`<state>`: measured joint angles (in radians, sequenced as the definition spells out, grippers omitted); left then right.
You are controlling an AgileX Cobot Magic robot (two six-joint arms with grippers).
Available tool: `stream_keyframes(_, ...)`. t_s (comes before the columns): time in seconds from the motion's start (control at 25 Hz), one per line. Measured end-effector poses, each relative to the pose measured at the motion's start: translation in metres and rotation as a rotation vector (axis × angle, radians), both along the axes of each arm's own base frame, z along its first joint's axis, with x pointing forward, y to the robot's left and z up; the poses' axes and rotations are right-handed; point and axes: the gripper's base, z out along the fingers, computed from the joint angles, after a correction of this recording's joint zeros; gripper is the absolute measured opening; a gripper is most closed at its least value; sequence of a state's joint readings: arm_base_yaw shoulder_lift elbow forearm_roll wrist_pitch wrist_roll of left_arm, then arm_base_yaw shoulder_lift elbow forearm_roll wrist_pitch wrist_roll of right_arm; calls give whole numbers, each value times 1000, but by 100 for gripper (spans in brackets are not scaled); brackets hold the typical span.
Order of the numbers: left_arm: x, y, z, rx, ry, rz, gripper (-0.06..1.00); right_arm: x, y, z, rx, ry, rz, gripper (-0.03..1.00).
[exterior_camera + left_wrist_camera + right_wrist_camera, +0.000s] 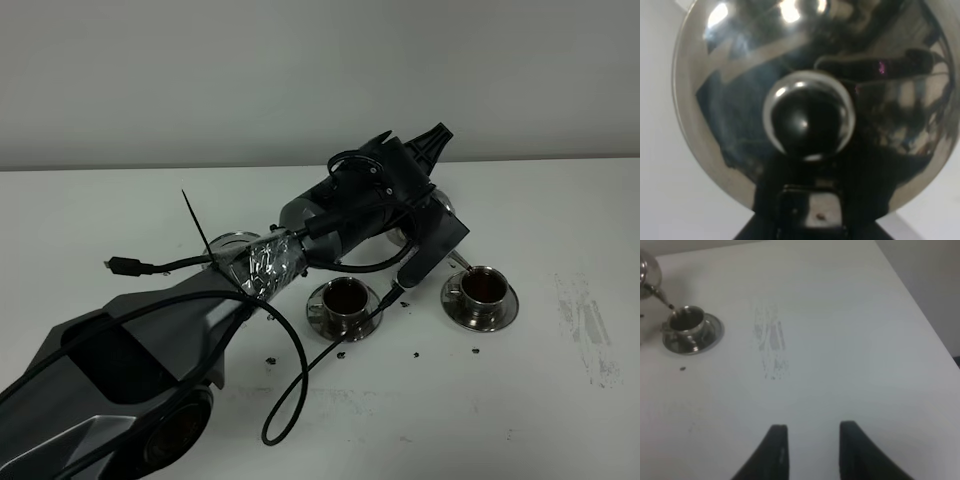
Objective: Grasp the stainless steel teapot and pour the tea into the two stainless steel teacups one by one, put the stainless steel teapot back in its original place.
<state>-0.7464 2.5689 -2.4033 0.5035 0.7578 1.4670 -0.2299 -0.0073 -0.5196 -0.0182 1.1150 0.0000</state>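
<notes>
My left gripper (425, 200) reaches across the middle and is shut on the stainless steel teapot (446, 208), which the wrist mostly hides. The pot is tilted, with its thin spout (461, 262) at the rim of the right teacup (482, 288). The left wrist view is filled by the pot's shiny lid and knob (809, 116). The left teacup (345, 297) stands on its saucer with dark tea in it, and the right one also holds dark tea. The trivet (230, 242) shows partly behind the arm. My right gripper (812, 447) is open and empty above bare table. Its view shows the right teacup (687, 322) and the spout (662, 299).
Dark tea crumbs (340, 352) lie in front of the cups. A grey smudge (590, 325) marks the table at the right. A loose cable loop (290, 395) hangs off the left arm. The table's edge (935, 325) runs well away from the right gripper.
</notes>
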Motion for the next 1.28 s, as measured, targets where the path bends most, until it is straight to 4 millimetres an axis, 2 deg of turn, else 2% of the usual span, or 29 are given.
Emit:
stream_keyframes(0.12, -3, 4, 9, -53, 71, 27, 21, 0, 0, 0, 0, 0, 0, 24)
stream_keyframes(0.32, -15, 13, 51, -153, 132, 48, 21, 0, 0, 0, 0, 0, 0, 24)
stream_keyframes(0.44, -29, 22, 79, -208, 147, 40, 21, 0, 0, 0, 0, 0, 0, 24)
stream_keyframes(0.56, -50, 35, 85, -226, 214, 52, 21, 0, 0, 0, 0, 0, 0, 24)
stream_keyframes(0.72, -77, 50, 83, -278, 346, 109, 21, 0, 0, 0, 0, 0, 0, 24)
stream_keyframes(0.84, -89, 51, 73, -330, 467, 174, 21, 0, 0, 0, 0, 0, 0, 24)
stream_keyframes(1.04, -94, 44, 62, -464, 605, 329, 21, 0, 0, 0, 0, 0, 0, 24)
stream_keyframes(1.28, -93, 38, 29, -488, 708, 543, 21, 0, 0, 0, 0, 0, 0, 24)
